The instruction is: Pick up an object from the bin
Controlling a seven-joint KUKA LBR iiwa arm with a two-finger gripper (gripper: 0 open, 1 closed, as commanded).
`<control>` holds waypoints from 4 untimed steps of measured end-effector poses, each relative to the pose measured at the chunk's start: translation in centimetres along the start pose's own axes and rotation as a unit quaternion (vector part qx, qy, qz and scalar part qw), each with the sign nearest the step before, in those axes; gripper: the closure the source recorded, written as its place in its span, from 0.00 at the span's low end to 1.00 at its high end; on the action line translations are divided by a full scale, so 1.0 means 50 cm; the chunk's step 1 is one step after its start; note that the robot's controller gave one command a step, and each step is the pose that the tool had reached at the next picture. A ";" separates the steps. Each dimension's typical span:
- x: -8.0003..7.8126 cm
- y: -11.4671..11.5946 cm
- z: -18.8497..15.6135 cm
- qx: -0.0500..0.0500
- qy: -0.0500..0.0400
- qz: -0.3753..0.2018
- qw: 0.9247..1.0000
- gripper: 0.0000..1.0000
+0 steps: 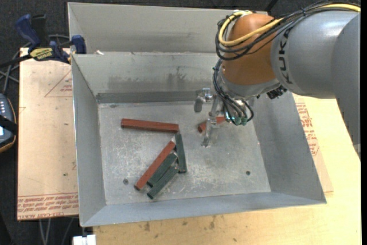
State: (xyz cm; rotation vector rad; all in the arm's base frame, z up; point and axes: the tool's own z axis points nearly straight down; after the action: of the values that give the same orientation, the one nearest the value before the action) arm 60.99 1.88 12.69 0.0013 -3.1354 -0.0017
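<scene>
A bulky arm link (321, 49), smooth, rounded and silver-grey, lies up and to the right of the gripper (206, 126). Black KUKA lettering (282, 60) runs along the end of the link nearest the gripper. Just above the gripper is a glossy orange cover (249, 51) shaped like a dome. Yellow cables (229, 28) and black cables (220, 49) loop over the cover's top and far side, then trail back along the link. Thin dark wires (236, 116), one tinged green, hang in small loops just right of the gripper. The gripper is slim, pale bare metal.
</scene>
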 end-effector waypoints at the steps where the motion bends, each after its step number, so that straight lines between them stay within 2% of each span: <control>1: -0.004 0.000 -0.009 0.000 -0.004 0.000 1.000 0.00; 2: -0.032 -0.094 0.101 0.000 -0.006 -0.035 0.999 0.00; 3: -0.038 -0.123 0.118 0.000 -0.003 0.001 1.000 0.00; 4: -0.034 -0.099 0.104 0.000 -0.004 -0.030 1.000 0.00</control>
State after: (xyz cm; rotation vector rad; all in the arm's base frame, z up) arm 62.67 -3.04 7.49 0.0970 -3.1422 -0.0012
